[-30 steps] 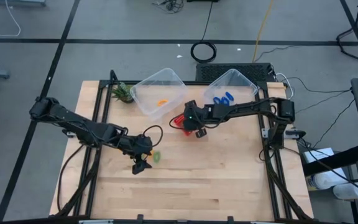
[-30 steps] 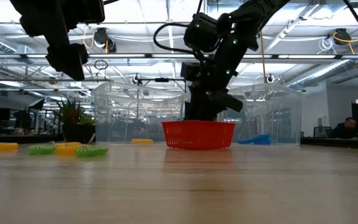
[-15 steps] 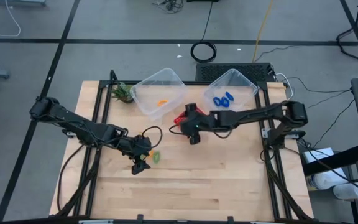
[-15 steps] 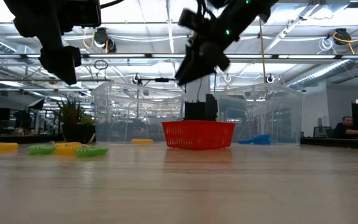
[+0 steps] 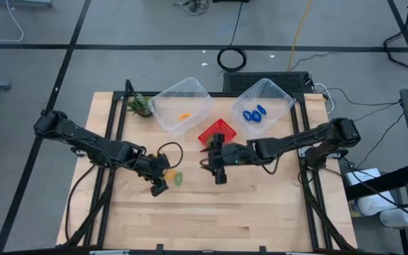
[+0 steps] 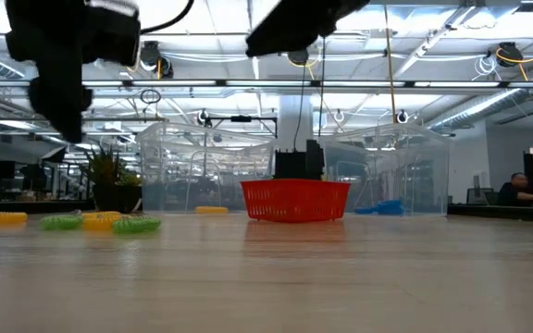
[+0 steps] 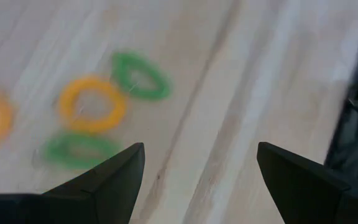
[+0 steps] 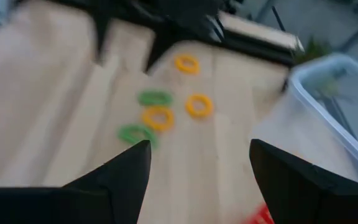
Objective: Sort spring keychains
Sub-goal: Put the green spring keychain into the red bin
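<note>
Beneath left pincer (image 5: 159,185), spring keychains (image 5: 178,178) half-hidden

— What did the room look like past the wooden table (image 5: 261,205)?

— Grey floor (image 5: 119,28) crossed by dark tape lines, with a coiled black cable (image 5: 231,59) lying on it.

— And at table height?

— A big open hall with ceiling trusses and strip lights (image 6: 489,102). A person (image 6: 518,190) sat at a desk on the far right.
</note>
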Robot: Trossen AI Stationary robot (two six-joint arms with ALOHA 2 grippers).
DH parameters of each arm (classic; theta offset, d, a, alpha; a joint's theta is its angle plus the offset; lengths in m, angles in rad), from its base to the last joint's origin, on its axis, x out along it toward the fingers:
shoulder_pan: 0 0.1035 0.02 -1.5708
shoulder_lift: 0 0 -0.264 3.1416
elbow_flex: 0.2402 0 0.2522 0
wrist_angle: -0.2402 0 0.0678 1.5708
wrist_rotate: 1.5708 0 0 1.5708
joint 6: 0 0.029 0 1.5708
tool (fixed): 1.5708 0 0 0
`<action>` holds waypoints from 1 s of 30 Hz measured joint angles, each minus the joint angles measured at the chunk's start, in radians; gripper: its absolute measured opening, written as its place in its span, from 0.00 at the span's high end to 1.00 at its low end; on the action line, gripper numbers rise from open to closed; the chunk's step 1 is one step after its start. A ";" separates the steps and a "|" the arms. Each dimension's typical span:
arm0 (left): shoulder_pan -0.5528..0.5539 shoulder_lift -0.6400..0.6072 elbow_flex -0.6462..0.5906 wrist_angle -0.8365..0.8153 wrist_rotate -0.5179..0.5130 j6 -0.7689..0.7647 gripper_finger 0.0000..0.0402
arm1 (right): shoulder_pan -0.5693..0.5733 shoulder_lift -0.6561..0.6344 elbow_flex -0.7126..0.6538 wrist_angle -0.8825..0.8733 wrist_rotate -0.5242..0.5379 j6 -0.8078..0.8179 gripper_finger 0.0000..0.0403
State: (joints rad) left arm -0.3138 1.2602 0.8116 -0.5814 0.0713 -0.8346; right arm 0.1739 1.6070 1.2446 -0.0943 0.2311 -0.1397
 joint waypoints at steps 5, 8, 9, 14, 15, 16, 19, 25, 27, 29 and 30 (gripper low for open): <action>0.003 0.000 0.000 -0.158 -0.066 -0.299 0.20 | 0.056 -0.002 0.000 0.033 0.000 0.000 0.36; 0.006 0.000 0.000 -0.281 -0.122 -0.423 0.20 | 0.082 -0.001 0.000 0.032 0.002 0.001 0.36; 0.006 0.002 0.000 -0.317 -0.145 -0.457 0.20 | 0.090 -0.001 0.000 0.033 0.003 0.000 0.36; 0.006 0.035 0.000 -0.413 -0.176 -0.565 0.20 | 0.123 -0.001 0.000 0.032 0.001 -0.002 0.36; 0.006 0.046 0.000 -0.412 -0.176 -0.576 0.20 | 0.126 -0.001 0.000 0.032 0.001 -0.002 0.36; 0.006 0.055 0.000 -0.410 -0.176 -0.584 0.20 | 0.130 -0.001 0.000 0.031 0.002 -0.002 0.36; 0.006 0.088 0.000 -0.392 -0.165 -0.601 0.20 | 0.139 -0.001 0.000 0.031 0.003 -0.005 0.36; 0.006 0.194 0.000 -0.323 -0.109 -0.611 0.20 | 0.151 -0.001 0.000 0.016 0.001 -0.010 0.36; 0.006 0.230 0.000 -0.293 -0.098 -0.607 0.20 | 0.154 -0.001 0.000 0.007 0.003 -0.010 0.36; 0.006 0.263 0.000 -0.272 -0.095 -0.608 0.20 | 0.155 -0.001 0.000 0.008 0.002 -0.011 0.36; 0.006 0.275 0.000 -0.263 -0.095 -0.611 0.20 | 0.158 -0.001 0.000 0.009 0.002 -0.012 0.36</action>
State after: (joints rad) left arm -0.3082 1.5356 0.8116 -0.8447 -0.0241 -1.4453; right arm 0.3319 1.6062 1.2446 -0.0849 0.2332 -0.1514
